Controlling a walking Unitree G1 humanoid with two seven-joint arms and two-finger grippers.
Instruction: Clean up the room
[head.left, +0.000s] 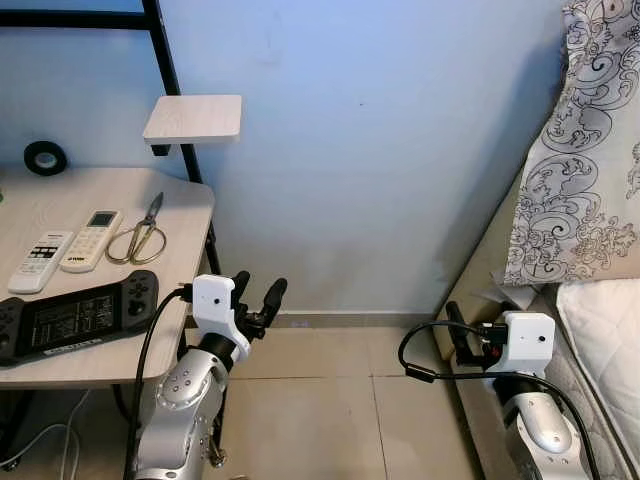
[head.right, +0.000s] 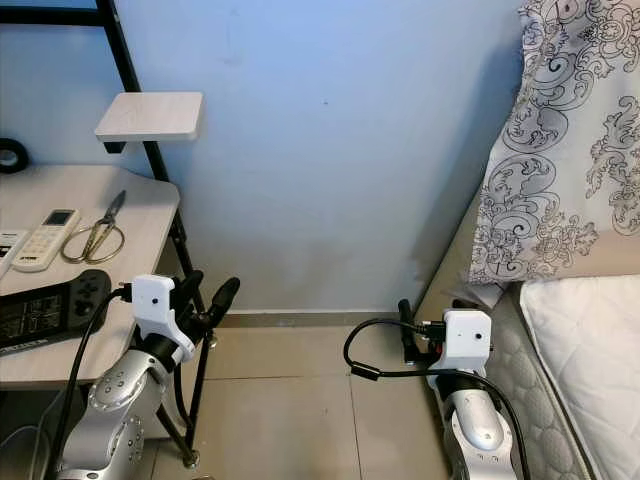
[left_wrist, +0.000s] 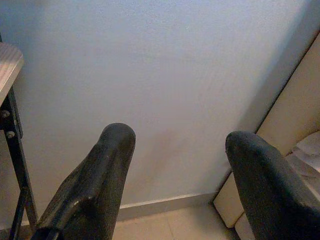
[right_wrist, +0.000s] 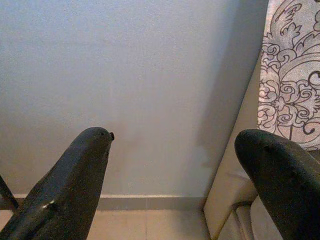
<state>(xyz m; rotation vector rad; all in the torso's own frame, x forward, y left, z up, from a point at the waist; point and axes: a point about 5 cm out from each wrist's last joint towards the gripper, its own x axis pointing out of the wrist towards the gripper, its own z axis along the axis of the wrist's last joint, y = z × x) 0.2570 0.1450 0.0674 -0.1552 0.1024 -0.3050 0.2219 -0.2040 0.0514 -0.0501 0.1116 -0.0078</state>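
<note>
A light wooden desk (head.left: 180, 205) stands at my left. On it lie two white remote controls (head.left: 92, 240), gold-handled scissors (head.left: 142, 235), a black handheld game console (head.left: 75, 317) and a black tape roll (head.left: 45, 157). My left gripper (head.left: 258, 292) hangs open just off the desk's front right corner and holds nothing; in the left wrist view it (left_wrist: 175, 142) faces the blue wall. My right gripper (head.left: 463, 330) is open and empty, high beside the bed frame (head.left: 480, 275); in the right wrist view it (right_wrist: 175, 142) also faces the wall.
A small wooden shelf (head.left: 193, 118) juts from a black metal frame (head.left: 165, 60) above the desk. A bed with a white mattress (head.left: 605, 330) and a patterned grey-and-white curtain are at the right. Beige tiled floor (head.left: 330, 400) lies between desk and bed.
</note>
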